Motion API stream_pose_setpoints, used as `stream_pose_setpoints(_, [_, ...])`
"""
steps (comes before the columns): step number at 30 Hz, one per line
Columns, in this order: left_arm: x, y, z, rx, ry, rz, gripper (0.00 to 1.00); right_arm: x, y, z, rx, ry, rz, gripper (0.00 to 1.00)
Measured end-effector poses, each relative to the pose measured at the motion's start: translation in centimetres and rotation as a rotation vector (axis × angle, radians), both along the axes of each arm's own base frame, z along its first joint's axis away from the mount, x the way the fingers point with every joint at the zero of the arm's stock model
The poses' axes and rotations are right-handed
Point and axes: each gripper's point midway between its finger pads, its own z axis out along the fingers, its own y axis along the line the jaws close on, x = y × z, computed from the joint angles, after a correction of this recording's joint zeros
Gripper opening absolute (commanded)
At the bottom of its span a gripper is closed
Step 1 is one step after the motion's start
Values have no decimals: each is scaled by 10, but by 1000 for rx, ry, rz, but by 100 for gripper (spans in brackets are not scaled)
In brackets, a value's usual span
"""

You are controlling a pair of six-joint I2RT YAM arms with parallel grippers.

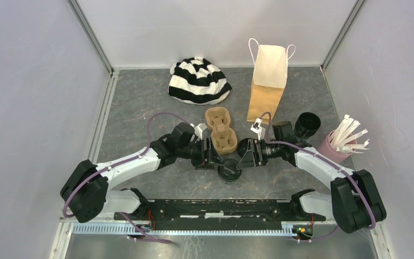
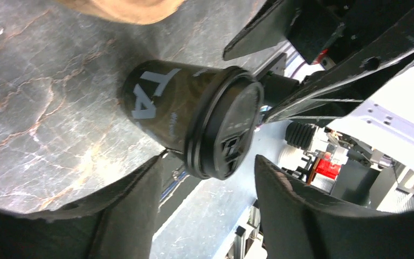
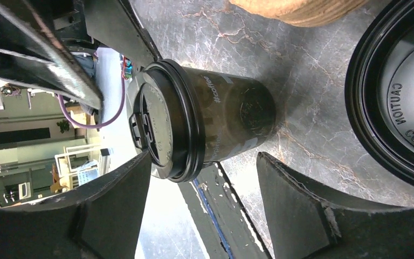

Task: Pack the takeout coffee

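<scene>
A black coffee cup (image 1: pixel 229 174) stands upright on the grey bench (image 1: pixel 140 118), near the middle and close to the near edge. Its flat black lid faces up and its bottom rests on the bench, so its long side runs straight up and down. There is pale writing on its side.

The left fingers (image 1: pixel 211 155) come in from the left and point right. The right fingers (image 1: pixel 246 155) come in from the right and point left. The cup sits low between the two sets of tips, a little nearer than both.

In the left wrist view the left fingers (image 2: pixel 207 162) are spread wide, with the cup (image 2: pixel 194 124) in front of the gap. They hold nothing. In the right wrist view the right fingers (image 3: pixel 204 156) are also spread wide, with the same cup (image 3: pixel 210 121) in front of the gap, and they hold nothing.

A second coffee cup (image 1: pixel 307 125) stands to the right with its lid up, beside a pink cup of white sticks (image 1: pixel 337 145). A brown cup carrier (image 1: pixel 221 129) lies just beyond the fingers. A paper bag (image 1: pixel 267 91) stands farther back, and a striped hat (image 1: pixel 199 81) lies to its left.
</scene>
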Motion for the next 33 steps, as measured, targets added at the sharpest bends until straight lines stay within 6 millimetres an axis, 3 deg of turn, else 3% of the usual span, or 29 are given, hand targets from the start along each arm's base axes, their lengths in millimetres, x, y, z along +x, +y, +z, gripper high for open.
stream_pose_setpoints(3, [6,-5,14,-17,-21,1,71,1,0,5,1,-2,0,78])
stream_pose_setpoints(6, [12,-9,23,-32,-42,7,61,1,1,7,6,1,-3,65])
stream_pose_setpoints(12, [12,-7,9,17,-9,21,62,3,-1,5,-25,12,-23,64])
stream_pose_setpoints(16, [14,1,14,30,-30,53,63,4,-5,9,-65,9,-36,63])
stream_pose_setpoints(21, [14,9,31,3,-56,97,41,5,-8,20,-70,-24,-69,53])
stream_pose_setpoints(28, [10,11,11,61,17,95,30,4,-7,17,-63,15,-99,38])
stream_pose_setpoints(33, [5,10,3,70,53,73,29,1,-8,12,-64,35,-105,35])
